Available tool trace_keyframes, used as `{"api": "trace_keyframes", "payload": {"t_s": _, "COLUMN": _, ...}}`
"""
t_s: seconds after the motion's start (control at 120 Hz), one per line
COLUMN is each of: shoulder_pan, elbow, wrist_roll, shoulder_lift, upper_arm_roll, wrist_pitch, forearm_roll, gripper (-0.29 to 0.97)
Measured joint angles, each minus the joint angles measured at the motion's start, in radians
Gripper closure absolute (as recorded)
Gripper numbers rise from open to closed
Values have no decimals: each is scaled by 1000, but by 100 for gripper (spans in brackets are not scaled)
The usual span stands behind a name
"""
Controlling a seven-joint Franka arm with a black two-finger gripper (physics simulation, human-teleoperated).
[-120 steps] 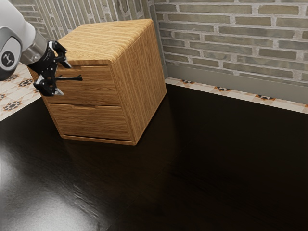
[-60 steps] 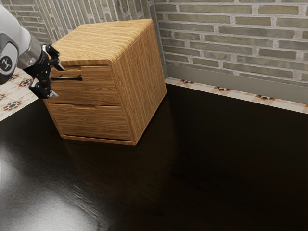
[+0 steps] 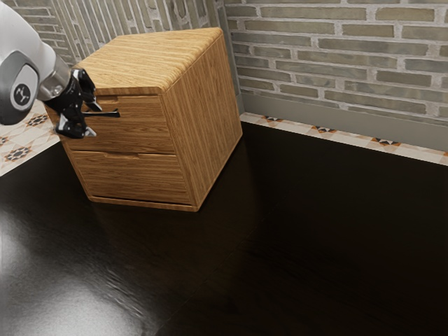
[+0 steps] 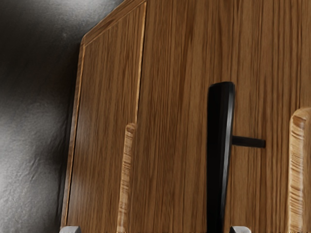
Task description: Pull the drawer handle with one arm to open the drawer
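Since the earlier frame, gripper [image 3: 89, 117] shifted right, upper left of frame; fingers wide open, straddling drawer handle [image 3: 108, 113], not clamping it.

The upper drawer [image 3: 136, 129] of the wooden cabinet [image 3: 199, 105] sat flush with the front below it, apparently closed. Its black bar handle [image 3: 108, 113] lay horizontal, standing off the wood on a short post.

Even bright light, soft white glare patches on the glossy black table [image 3: 42, 280], cabinet [image 3: 154, 105] faintly mirrored below it.
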Motion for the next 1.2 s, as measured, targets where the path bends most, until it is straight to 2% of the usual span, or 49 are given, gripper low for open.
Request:
{"api": "trace_keyframes", "payload": {"t_s": 0.175, "shoulder_pan": -15, "elbow": 9, "wrist_roll": 1, "shoulder_lift": 11, "upper_arm_roll": -3, "wrist_pitch": 17, "forearm_roll": 3, "gripper": 38}}
{"api": "trace_keyframes", "payload": {"t_s": 0.55, "shoulder_pan": -14, "elbow": 5, "wrist_roll": 8, "shoulder_lift": 24, "upper_arm_roll": -9, "wrist_pitch": 54, "forearm_roll": 2, "gripper": 40}}
{"api": "trace_keyframes", "payload": {"t_s": 0.8, "shoulder_pan": -9, "elbow": -7, "wrist_roll": 17, "shoulder_lift": 17, "upper_arm_roll": -6, "wrist_pitch": 62, "forearm_roll": -6, "gripper": 50}}
{"api": "trace_keyframes", "payload": {"t_s": 1.017, "shoulder_pan": -9, "elbow": -69, "wrist_roll": 24, "shoulder_lift": -29, "upper_arm_roll": -5, "wrist_pitch": 63, "forearm_roll": -5, "gripper": 54}}
{"api": "trace_keyframes", "payload": {"t_s": 1.2, "shoulder_pan": -9, "elbow": -161, "wrist_roll": 29, "shoulder_lift": -121, "upper_arm_roll": -5, "wrist_pitch": 65, "forearm_roll": -2, "gripper": 55}}
